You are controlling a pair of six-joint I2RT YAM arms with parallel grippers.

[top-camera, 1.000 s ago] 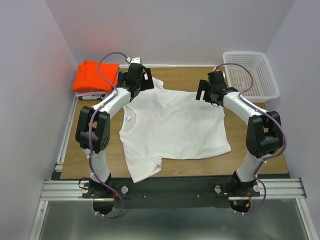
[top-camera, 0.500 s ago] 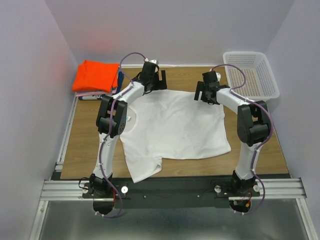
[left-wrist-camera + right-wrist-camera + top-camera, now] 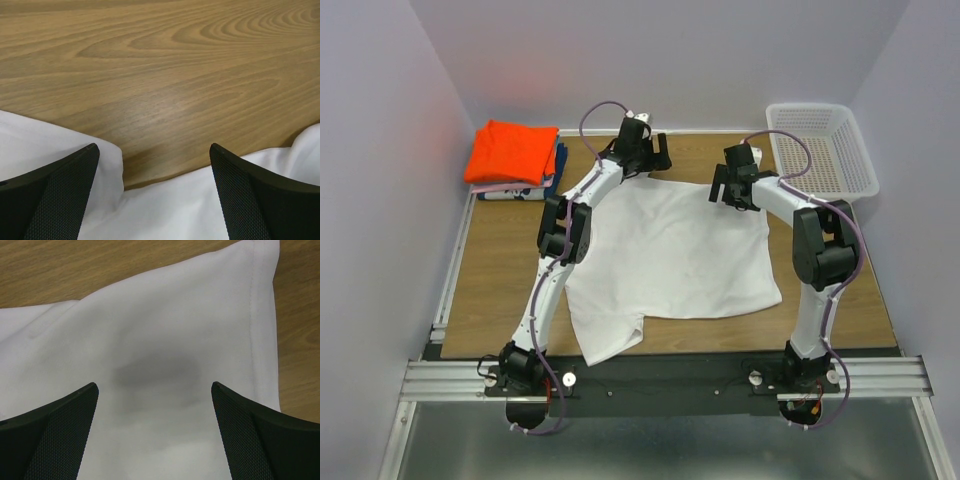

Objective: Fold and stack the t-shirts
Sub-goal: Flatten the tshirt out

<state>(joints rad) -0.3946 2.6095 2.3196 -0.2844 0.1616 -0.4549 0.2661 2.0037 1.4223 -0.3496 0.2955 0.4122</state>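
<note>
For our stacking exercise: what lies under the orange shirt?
A dark blue shirt lies under it. Only its edge shows, past the right side of the orange shirt. The rest of it, and anything beneath, is covered.

Wood-grain table (image 3: 500, 270), light brown top. The biggest thing on it is a white shirt (image 3: 670, 260), spread mostly flat across the middle. Its near-left part reaches toward the front edge and is a bit rumpled. The far left corner has a folded pile with an orange shirt (image 3: 513, 152) on top and a blue shirt (image 3: 558, 160) peeking out under its right side. There's something pale at the very bottom that I can't make out. A white mesh basket (image 3: 807, 106) sits in the far right corner, not touching the white shirt.
</note>
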